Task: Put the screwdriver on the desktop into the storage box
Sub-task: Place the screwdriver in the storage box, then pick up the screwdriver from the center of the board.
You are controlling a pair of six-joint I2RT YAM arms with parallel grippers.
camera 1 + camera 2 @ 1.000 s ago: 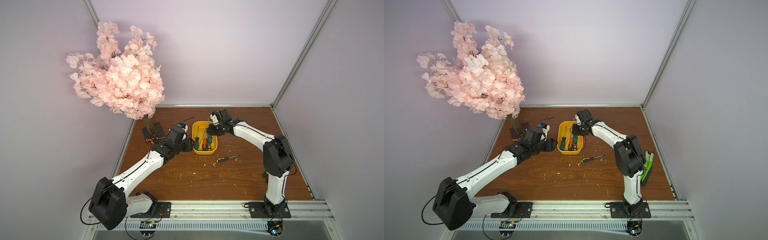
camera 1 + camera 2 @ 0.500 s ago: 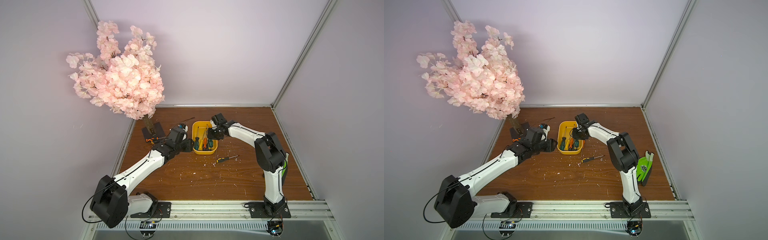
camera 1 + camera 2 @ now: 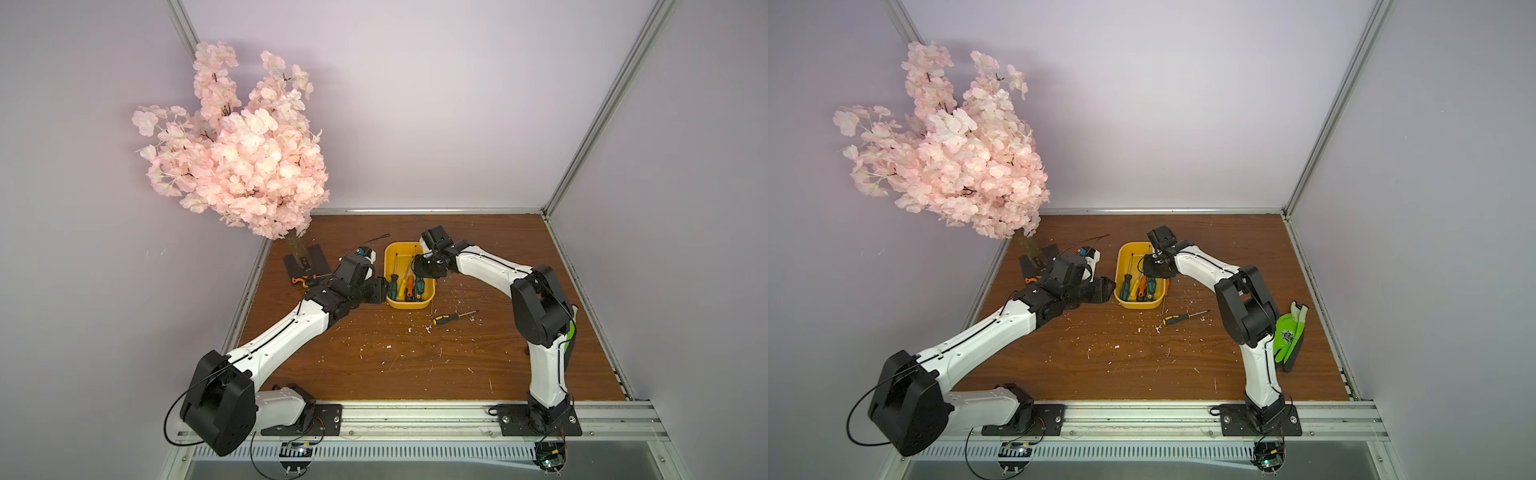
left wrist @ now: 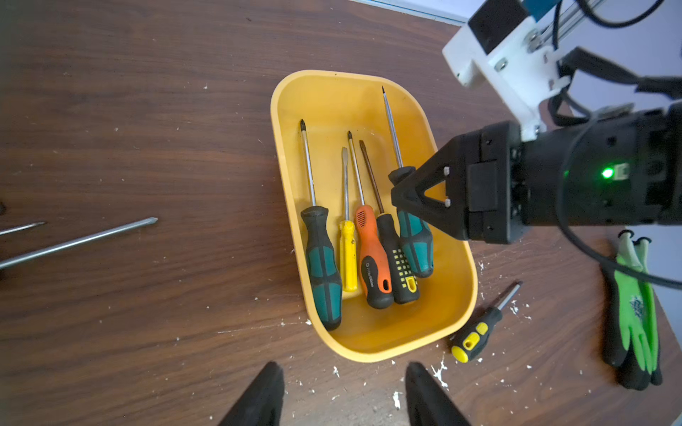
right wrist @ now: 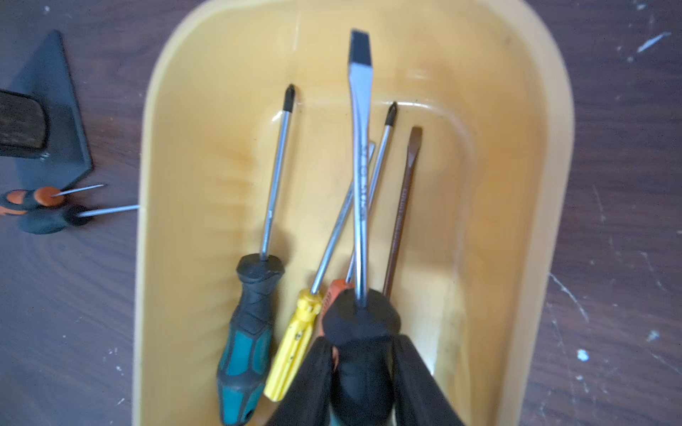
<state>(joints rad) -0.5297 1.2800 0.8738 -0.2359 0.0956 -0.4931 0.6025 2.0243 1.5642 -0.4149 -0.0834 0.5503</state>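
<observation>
Clock directions are read in the top views: 6 o'clock is the aluminium rail (image 3: 415,415) carrying both arm bases, and 12 o'clock is the back wall.

Beyond the rail lies the desktop (image 3: 395,365), dark wood grain strewn with white flecks. A green glove (image 3: 1287,336) lies near its 4 o'clock edge, beside the right arm.

Toward the centre, a black-and-yellow screwdriver (image 3: 452,318) rests flat on the board. It is just off the 5 o'clock corner of the storage box (image 3: 409,305) — outside it, close but apart.

The yellow box stands with its long axis running 6 to 12. Inside, with their handles toward 6 o'clock, lie:
- a teal-and-black Phillips screwdriver (image 4: 321,258)
- a yellow flat-blade screwdriver (image 4: 348,254)
- an orange-and-black screwdriver (image 4: 372,258)
- a black screwdriver with yellow dots (image 4: 400,265)

The right gripper (image 5: 363,343) reaches in from 3 o'clock. Its fingers (image 5: 310,383) closely bracket the handle of a teal-and-black flat-blade screwdriver (image 5: 360,166), whose blade points toward the 12 o'clock wall. Whether the pincer presses on the handle or stands just clear of it cannot be told.

The left gripper (image 4: 343,369) sits just outside the box's 8 o'clock side, its pincer spread apart and empty.

Farther off, at 9 o'clock, an orange-collared screwdriver (image 5: 37,197) and a dark-handled screwdriver (image 5: 48,221) lie side by side on the desktop. They are next to the black base plate (image 3: 316,257) of an artificial blossom tree (image 3: 237,166) in the 10 o'clock corner.
</observation>
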